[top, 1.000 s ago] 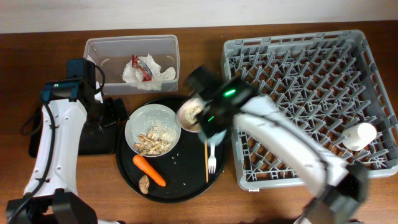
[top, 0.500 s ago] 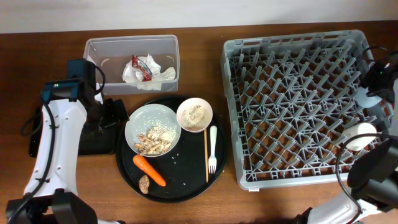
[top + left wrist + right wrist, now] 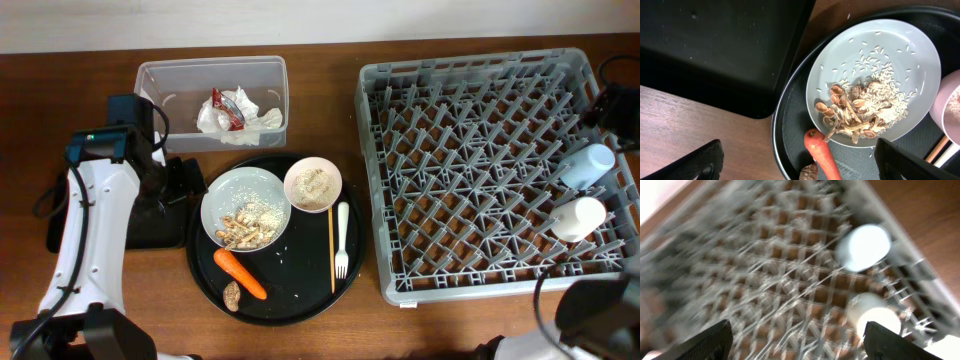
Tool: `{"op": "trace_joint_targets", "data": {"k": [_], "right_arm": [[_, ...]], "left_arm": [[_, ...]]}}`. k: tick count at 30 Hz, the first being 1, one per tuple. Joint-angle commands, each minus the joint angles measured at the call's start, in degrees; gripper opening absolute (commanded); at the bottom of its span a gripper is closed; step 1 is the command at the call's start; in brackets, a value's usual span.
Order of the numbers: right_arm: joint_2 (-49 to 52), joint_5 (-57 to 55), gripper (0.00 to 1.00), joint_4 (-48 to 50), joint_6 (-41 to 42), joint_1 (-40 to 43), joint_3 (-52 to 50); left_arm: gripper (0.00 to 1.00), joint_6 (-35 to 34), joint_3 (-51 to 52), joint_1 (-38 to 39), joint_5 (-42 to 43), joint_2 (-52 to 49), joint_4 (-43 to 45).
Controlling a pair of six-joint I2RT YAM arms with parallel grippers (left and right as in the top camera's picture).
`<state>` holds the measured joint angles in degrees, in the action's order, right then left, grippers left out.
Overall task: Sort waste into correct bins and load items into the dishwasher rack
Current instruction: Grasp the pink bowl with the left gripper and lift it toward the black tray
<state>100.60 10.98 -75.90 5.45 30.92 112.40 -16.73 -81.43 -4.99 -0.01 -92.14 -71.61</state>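
A white plate (image 3: 246, 208) with grain scraps and brown lumps sits on the round black tray (image 3: 290, 300), beside the pink-white bowl (image 3: 313, 184), fork (image 3: 342, 240), chopsticks (image 3: 331, 255), carrot (image 3: 240, 274) and a brown lump (image 3: 232, 294). Napkin (image 3: 258, 120) and wrapper (image 3: 226, 108) lie in the clear tub (image 3: 160, 75). In the rack (image 3: 470, 170), the light blue cup (image 3: 587, 165) lies next to the white cup (image 3: 580, 218). My left gripper (image 3: 805, 165) hangs open just left of the plate (image 3: 900, 45). My right gripper (image 3: 805, 345) is open over the rack (image 3: 765, 280), holding nothing, in a blurred view.
The shallow black tray (image 3: 150, 225) lies left of the round tray, partly under my left arm (image 3: 95, 200). My right arm (image 3: 615, 100) shows at the rack's right edge. Bare wooden table (image 3: 320, 100) lies between tub and rack.
My right arm swung from the round tray to the rack's right side. The light blue cup now lies in the rack by the white cup, and the right gripper opened. The left arm stayed put.
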Motion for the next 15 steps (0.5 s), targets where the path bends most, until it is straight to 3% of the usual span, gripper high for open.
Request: {"op": "trace_joint_targets", "data": {"k": [1,5,9,11,15], "right_arm": [[-4.63,7.45,0.87,-8.07,-6.16,-6.05,0.76],[-6.03,6.03,0.81,-18.60,-5.64,-18.69,-5.33],[-20.81,3.32,0.81,-7.58,0.66,-25.83,-28.92],[-26.93,3.32,0.82,-3.65,0.85,-26.51,-38.14],[-29.70,3.15,0.82,-2.69,0.85,-26.51,-44.26]], "left_arm": [[0.96,-0.55,0.17,-0.04,0.04,0.24,-0.04],[0.96,-0.28,0.17,1.29,0.22,0.24,0.04],[0.96,3.02,0.17,9.03,0.24,0.24,3.87],[0.96,6.12,0.17,16.68,0.44,0.24,9.84],[0.95,14.08,0.17,30.42,-0.02,-0.02,20.81]]}}
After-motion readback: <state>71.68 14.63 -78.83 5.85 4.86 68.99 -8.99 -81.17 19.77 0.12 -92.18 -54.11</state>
